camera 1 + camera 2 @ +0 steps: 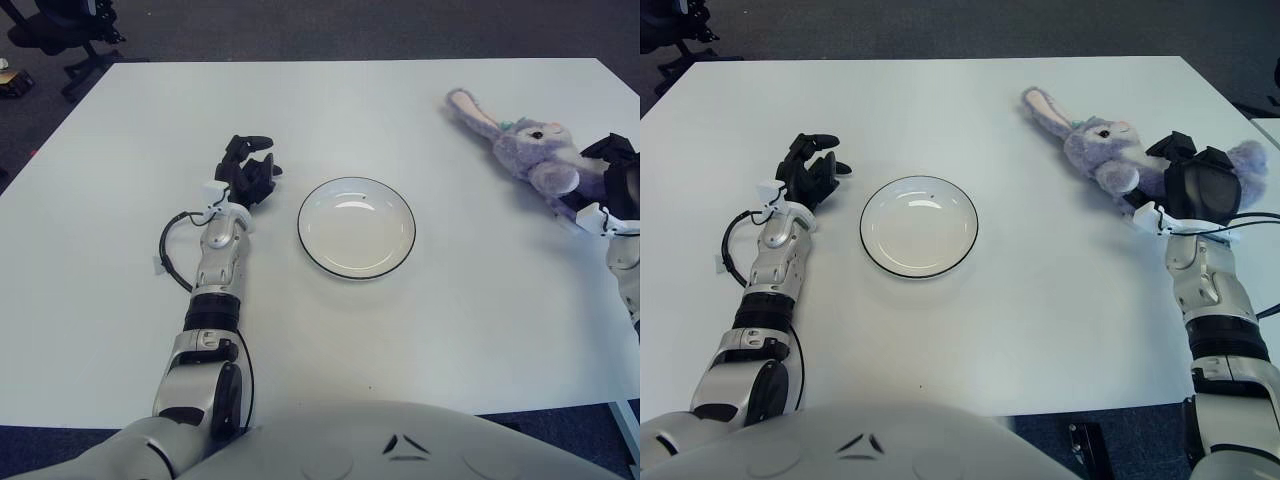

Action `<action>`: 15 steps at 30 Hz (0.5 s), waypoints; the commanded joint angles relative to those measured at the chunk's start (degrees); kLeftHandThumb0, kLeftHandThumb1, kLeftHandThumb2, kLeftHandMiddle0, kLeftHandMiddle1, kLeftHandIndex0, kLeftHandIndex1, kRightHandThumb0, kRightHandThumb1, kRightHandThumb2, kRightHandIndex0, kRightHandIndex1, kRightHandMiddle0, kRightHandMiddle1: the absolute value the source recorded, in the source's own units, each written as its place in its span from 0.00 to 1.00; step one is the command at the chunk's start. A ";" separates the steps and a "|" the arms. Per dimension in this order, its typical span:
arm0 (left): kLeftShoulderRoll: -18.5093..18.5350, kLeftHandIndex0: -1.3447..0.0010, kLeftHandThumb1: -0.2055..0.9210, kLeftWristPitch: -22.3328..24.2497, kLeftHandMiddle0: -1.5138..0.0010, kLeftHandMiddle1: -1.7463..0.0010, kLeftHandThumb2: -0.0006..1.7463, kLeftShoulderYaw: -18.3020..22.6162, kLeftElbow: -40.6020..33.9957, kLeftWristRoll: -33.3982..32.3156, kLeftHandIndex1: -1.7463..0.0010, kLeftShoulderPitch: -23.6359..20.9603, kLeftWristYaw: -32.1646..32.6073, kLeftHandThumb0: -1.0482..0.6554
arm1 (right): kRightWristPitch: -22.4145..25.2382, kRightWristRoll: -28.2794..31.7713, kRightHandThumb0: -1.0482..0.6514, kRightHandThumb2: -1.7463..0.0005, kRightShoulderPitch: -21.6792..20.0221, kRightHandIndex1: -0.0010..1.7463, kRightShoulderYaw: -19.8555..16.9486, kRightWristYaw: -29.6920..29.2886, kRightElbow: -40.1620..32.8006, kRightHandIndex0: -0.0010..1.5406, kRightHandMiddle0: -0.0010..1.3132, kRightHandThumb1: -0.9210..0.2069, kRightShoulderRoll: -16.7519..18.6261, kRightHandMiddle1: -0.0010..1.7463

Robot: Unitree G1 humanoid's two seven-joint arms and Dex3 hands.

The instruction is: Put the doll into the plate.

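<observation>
A purple rabbit doll [1110, 150] lies at upper right of the white table [1040, 300], its rear half hidden behind the right hand [1195, 185], whose grip cannot be made out. The plate [919, 226] sits centre-left; beside it, the left hand [810, 172] shows loose, empty fingers.

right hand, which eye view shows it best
The right eye view: there the whole right hand shows, with its fingers against the purple doll and the forearm below. In the left eye view the hand is cut by the picture's right edge, so only part of it shows beside the doll.
</observation>
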 commanded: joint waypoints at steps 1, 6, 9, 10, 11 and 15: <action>-0.30 0.70 0.80 1.28 0.62 0.13 0.37 0.04 1.34 0.06 0.22 1.55 0.56 0.61 | -0.54 0.11 0.62 0.24 0.39 1.00 0.50 0.29 0.89 0.39 0.39 0.57 0.26 0.94; -0.34 0.70 0.80 1.25 0.62 0.13 0.37 0.03 1.31 0.05 0.22 1.59 0.57 0.61 | -1.13 -0.28 0.62 0.23 0.57 1.00 0.49 -0.38 0.78 0.39 0.38 0.57 -0.07 0.95; -0.35 0.70 0.80 1.28 0.62 0.13 0.37 0.04 1.36 0.03 0.22 1.53 0.56 0.61 | -0.92 -0.31 0.62 0.23 0.68 1.00 0.31 -0.40 0.17 0.39 0.38 0.57 -0.03 0.95; -0.36 0.70 0.80 1.29 0.62 0.13 0.37 0.05 1.38 0.02 0.22 1.52 0.56 0.61 | -0.81 -0.32 0.62 0.23 0.73 1.00 0.22 -0.40 -0.12 0.39 0.38 0.57 0.00 0.95; -0.35 0.70 0.80 1.30 0.62 0.13 0.37 0.05 1.39 0.01 0.22 1.50 0.56 0.61 | -0.67 -0.44 0.62 0.23 0.78 1.00 0.15 -0.53 -0.52 0.39 0.38 0.57 0.03 0.96; -0.35 0.70 0.80 1.28 0.62 0.13 0.37 0.07 1.53 0.01 0.22 1.41 0.56 0.61 | -0.67 -1.11 0.62 0.23 0.75 1.00 0.16 -1.40 -1.05 0.39 0.37 0.57 0.00 0.96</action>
